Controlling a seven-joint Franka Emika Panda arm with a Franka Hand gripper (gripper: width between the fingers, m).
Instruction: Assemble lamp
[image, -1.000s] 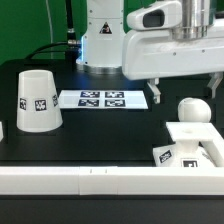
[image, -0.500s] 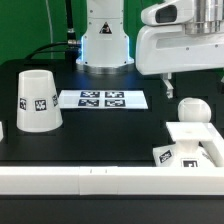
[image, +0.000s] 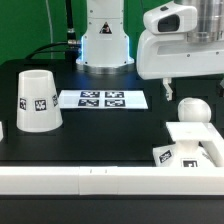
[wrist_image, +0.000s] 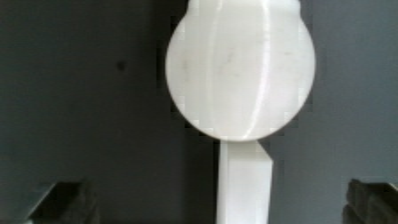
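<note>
End effector (wrist_image: 217, 203) spread wide, empty, above white round-headed plastic bulb (image: 192, 110) on stem. Bulb on black bench (image: 110, 130), exterior view's right, beside flat square white base (image: 197, 140); touching or not, unclear. Risk: off-centre descent, finger clips smooth head, bulb shifts; pinch on rounded head slips.

On my wrist feed the bulb (wrist_image: 246, 70) fills the middle: its white head looks like a smooth, elongated oval, slightly glossy, with a faint bright streak along it. From the head the narrower stem (wrist_image: 244, 180) runs straight toward six o'clock and out of view. The gripper (wrist_image: 217, 203) has its jaws spread wide, and I see its dark fingertips (wrist_image: 63, 205) at about seven and five o'clock from the head, both clear of the stem. Behind everything lies the dark table (wrist_image: 71, 100).
</note>
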